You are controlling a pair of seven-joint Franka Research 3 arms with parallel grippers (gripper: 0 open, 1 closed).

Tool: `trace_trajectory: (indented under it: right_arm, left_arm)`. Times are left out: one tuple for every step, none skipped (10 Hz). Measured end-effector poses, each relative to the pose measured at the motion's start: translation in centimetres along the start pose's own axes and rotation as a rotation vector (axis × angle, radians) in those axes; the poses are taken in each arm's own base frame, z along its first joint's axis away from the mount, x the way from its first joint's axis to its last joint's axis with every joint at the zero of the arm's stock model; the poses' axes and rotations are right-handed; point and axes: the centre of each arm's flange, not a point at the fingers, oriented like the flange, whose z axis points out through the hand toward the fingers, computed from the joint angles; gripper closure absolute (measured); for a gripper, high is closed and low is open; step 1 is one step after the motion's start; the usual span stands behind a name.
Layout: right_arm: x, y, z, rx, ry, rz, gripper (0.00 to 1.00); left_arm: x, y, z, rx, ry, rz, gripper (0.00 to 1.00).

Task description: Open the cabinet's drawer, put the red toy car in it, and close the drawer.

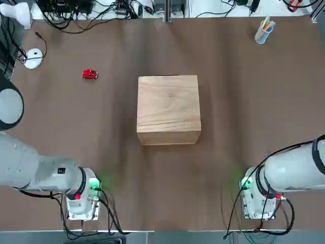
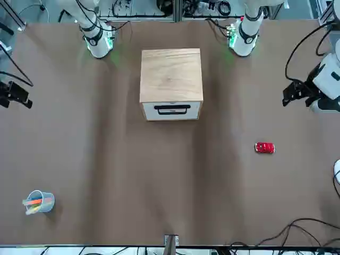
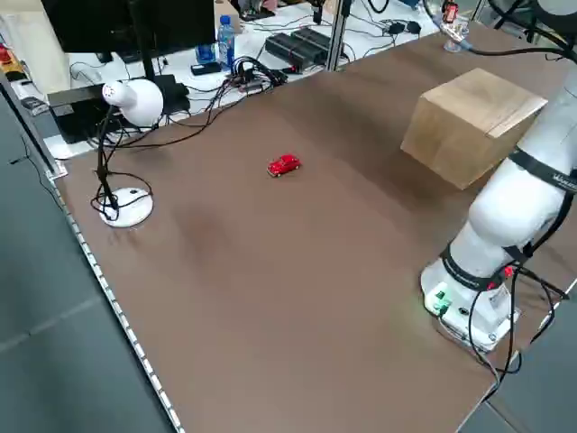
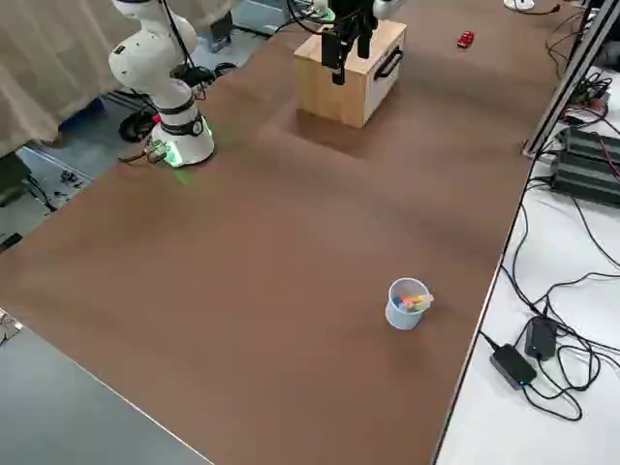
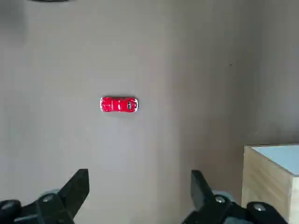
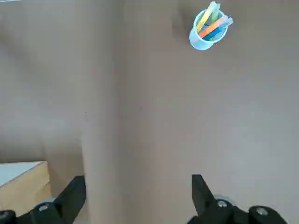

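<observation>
Wrist views: both grippers' jaws spread, unladen, above red toy car [image 5: 119, 104] and cup [image 6: 208, 30]; no legible writing.

We see a brown table [image 1: 228, 91], a white desk lamp [image 3: 135, 101] at its left edge, cables [image 1: 91, 15] beyond.

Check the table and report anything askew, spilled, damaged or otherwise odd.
Nothing stands out. The cabinet sits square with its drawer shut, the red toy car rests on its wheels apart from it, and the cup of pens stands upright.
</observation>
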Motion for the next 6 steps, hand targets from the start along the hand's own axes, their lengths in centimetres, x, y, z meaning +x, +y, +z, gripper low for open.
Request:
trace_trajectory:
  right_arm:
    - [0.0, 0.0, 0.0, 0.000, 0.000, 0.000, 0.00]
    - [0.0, 0.0, 0.0, 0.000, -0.001, 0.000, 0.00]
    - [0.0, -0.1, 0.1, 0.000, -0.002, -0.002, 0.00]
    - [0.1, -0.4, 0.4, 0.000, -0.007, -0.007, 0.00]
    - [0.2, -0.8, 0.7, 0.000, -0.014, -0.014, 0.00]
    - [0.4, -1.2, 1.1, 0.000, -0.020, -0.020, 0.00]
  left_arm:
    - [0.0, 0.0, 0.0, 0.000, 0.000, 0.000, 0.04]
    - [0.0, 0.0, 0.0, 0.000, 0.000, 0.000, 0.04]
    - [0.0, 0.0, 0.0, 0.000, 0.000, 0.000, 0.03]
    - [0.0, 0.0, 0.0, 0.000, 0.000, 0.000, 0.03]
    - [0.0, 0.0, 0.1, 0.000, -0.003, 0.000, 0.02]
    - [0.0, 0.0, 0.2, 0.000, -0.006, 0.000, 0.02]
